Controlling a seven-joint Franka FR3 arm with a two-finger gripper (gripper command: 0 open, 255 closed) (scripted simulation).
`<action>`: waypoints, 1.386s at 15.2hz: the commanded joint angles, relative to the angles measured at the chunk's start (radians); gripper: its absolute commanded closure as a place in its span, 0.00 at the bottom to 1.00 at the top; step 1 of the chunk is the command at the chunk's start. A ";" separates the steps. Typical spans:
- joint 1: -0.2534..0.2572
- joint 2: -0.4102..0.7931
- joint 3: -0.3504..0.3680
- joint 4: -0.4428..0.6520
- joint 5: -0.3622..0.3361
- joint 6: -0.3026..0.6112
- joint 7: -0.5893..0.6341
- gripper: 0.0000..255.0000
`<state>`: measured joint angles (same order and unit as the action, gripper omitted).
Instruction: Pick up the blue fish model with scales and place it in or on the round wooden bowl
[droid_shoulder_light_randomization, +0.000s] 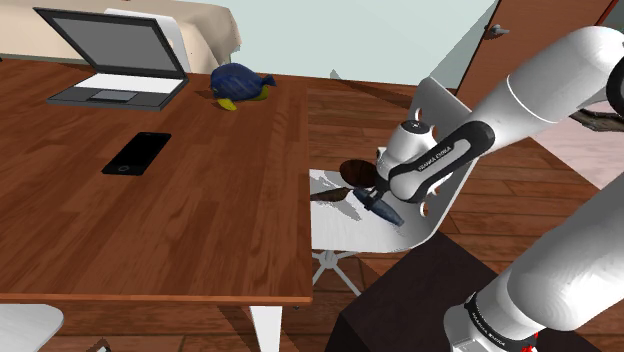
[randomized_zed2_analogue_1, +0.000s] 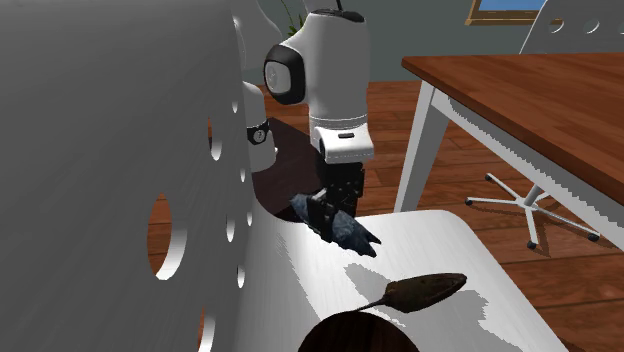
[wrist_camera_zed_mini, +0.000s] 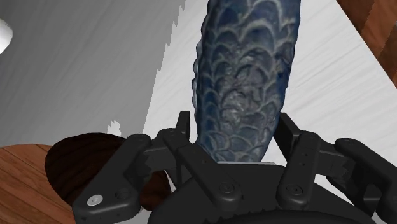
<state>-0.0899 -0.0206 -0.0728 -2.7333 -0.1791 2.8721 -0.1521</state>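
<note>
Hand (wrist_camera_zed_mini: 235, 137) clamps the blue fish (wrist_camera_zed_mini: 245, 83), long axis pointing straight away from it; bowl (wrist_camera_zed_mini: 83, 159) just beside, at chair seat (wrist_camera_zed_mini: 331, 95) edge.

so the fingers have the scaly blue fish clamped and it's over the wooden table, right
Not quite. The fingers do clasp the scaly blue fish, but it is over the white chair seat beside the wooden table, not over the table itself. The shoulder view shows this.

Losing the far end of the fish (wrist_camera_zed_mini: 245, 83) past the wrist view's edge; hiding part of the bowl (wrist_camera_zed_mini: 79, 162) behind the gripper (wrist_camera_zed_mini: 234, 137).
</note>
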 joint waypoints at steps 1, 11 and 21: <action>0.002 -0.033 0.001 0.002 0.012 -0.036 -0.010 1.00; 0.002 -0.046 -0.028 0.124 0.065 -0.167 -0.095 1.00; -0.059 0.260 -0.058 0.539 0.186 -0.273 -0.284 1.00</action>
<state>-0.1362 0.2091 -0.1292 -2.2357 -0.0063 2.6097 -0.4129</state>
